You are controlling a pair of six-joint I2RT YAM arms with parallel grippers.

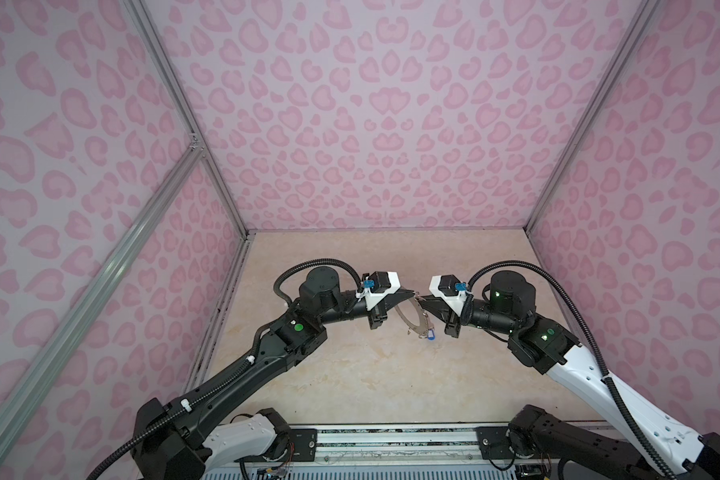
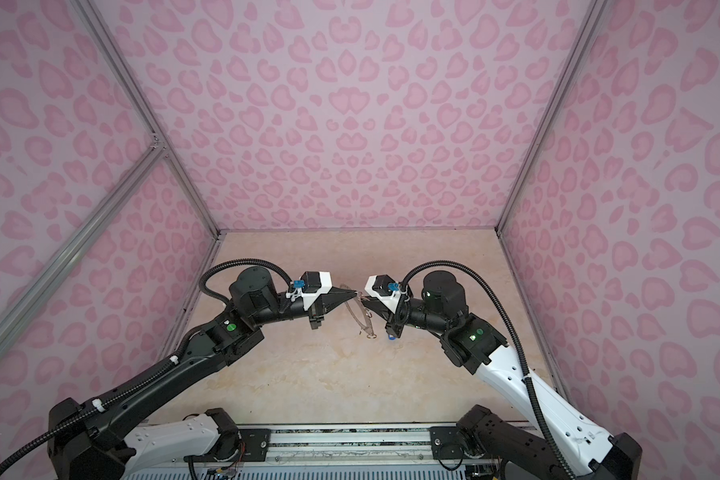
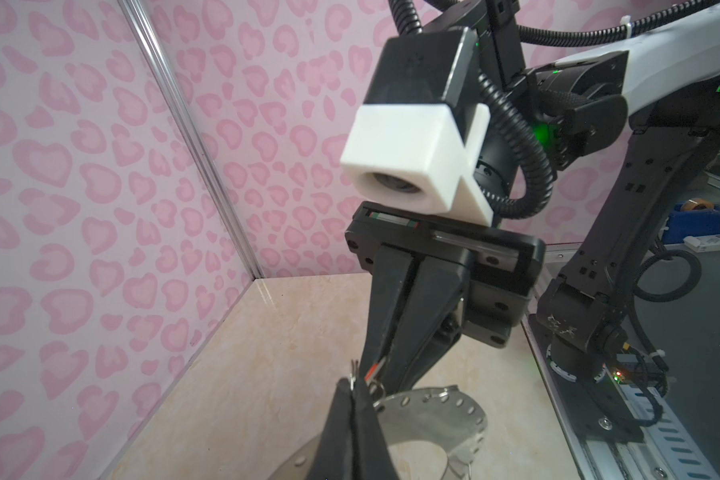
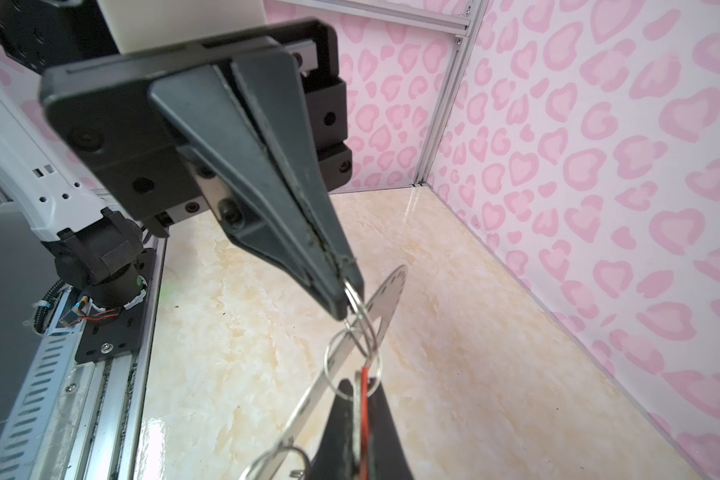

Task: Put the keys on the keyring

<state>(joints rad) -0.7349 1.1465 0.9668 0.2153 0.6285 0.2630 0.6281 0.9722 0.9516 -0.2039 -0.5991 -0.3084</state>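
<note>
A pale marbled table point(image 1: 350, 374) sits in a booth of pink spotted walls point(image 1: 371, 124) on metal posts point(image 1: 175, 95), with a rail point(image 1: 391, 442) along the near edge. Over the middle the two arms meet tip to tip. The left gripper point(image 4: 346, 303) is pressed together on a wire loop point(image 4: 360, 316) at the edge of the keyring point(image 3: 433, 419), which hangs tilted above the table. The right gripper point(image 4: 358, 388) pinches the red key point(image 4: 364, 415) just beside that loop. The blue key point(image 1: 432, 336) shows by the keyring's lower edge, under the right gripper's body
</note>
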